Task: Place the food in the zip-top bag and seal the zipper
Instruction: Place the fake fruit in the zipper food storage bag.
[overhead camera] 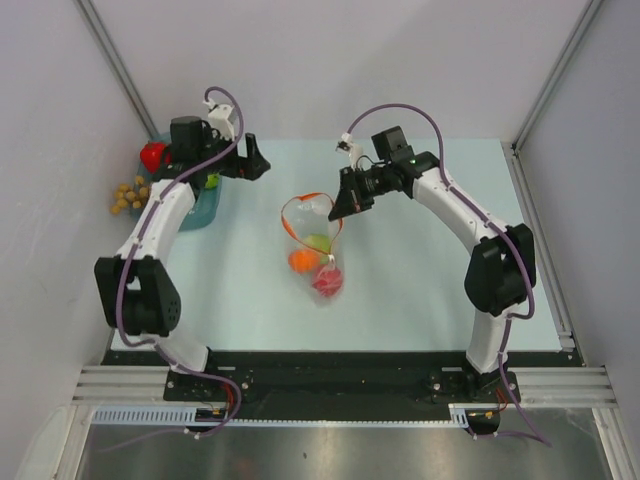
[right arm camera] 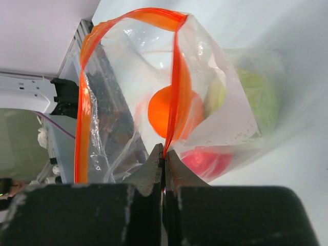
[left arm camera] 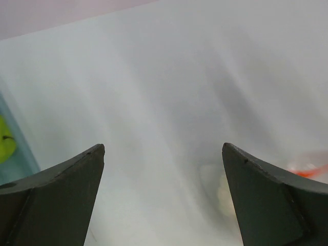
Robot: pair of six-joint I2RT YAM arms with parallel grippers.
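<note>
The clear zip-top bag [overhead camera: 318,240] lies mid-table with its mouth held open as a loop. Inside are a green apple [overhead camera: 318,242], an orange [overhead camera: 301,262] and a red fruit [overhead camera: 327,281]. My right gripper [overhead camera: 340,206] is shut on the red-orange zipper [right arm camera: 174,87] at the mouth's edge. In the right wrist view the gripper [right arm camera: 164,151] pinches the strip, with the orange [right arm camera: 161,113], green apple [right arm camera: 259,100] and red fruit [right arm camera: 210,161] behind it. My left gripper [overhead camera: 256,160] is open and empty above the table left of the bag, as its wrist view [left arm camera: 163,148] shows. No purple grapes are in view.
A teal tray [overhead camera: 203,210] stands at the far left under the left arm, with a green apple [overhead camera: 212,182] and a red fruit [overhead camera: 152,156] there. A cluster of small tan balls [overhead camera: 128,195] lies left of it. Grey walls close in on both sides.
</note>
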